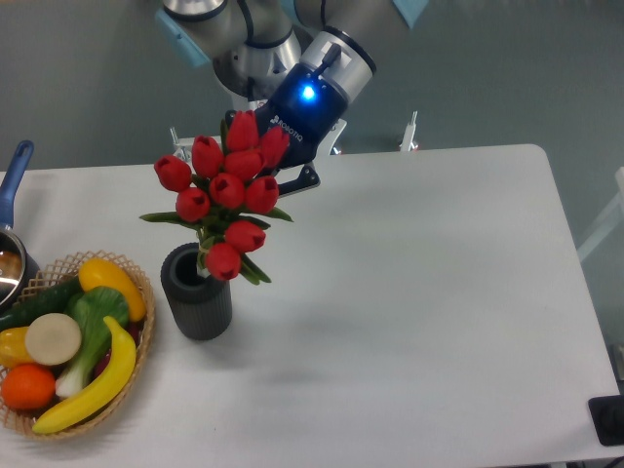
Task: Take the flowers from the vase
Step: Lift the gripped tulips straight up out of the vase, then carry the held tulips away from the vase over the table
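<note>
Your gripper (292,175) sits right behind the flowers (226,190), which lean up-right out of the vase (198,297); can't tell if its fingers are closed.

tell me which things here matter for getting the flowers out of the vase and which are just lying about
Job:
flowers
vase
gripper, behind the blooms

Lying about:
wicker basket of fruit and vegetables
pot at the left edge
</note>
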`<action>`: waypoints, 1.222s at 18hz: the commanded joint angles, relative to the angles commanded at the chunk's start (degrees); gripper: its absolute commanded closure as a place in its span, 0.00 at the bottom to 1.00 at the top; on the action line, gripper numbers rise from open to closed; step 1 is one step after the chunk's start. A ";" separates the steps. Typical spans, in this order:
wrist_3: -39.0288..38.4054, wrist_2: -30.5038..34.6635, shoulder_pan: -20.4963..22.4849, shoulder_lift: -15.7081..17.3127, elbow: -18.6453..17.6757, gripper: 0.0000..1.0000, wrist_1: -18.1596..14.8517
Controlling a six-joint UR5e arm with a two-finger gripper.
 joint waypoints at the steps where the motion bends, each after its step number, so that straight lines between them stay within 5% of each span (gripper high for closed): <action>1: -1.32 -0.44 -0.09 0.09 0.44 0.97 0.00; 10: -4.41 -2.21 0.35 0.62 1.93 0.97 0.09; 18: 4.28 -0.89 7.38 -0.35 3.17 0.97 1.14; 22: 8.07 14.35 8.53 -0.43 3.16 1.00 1.14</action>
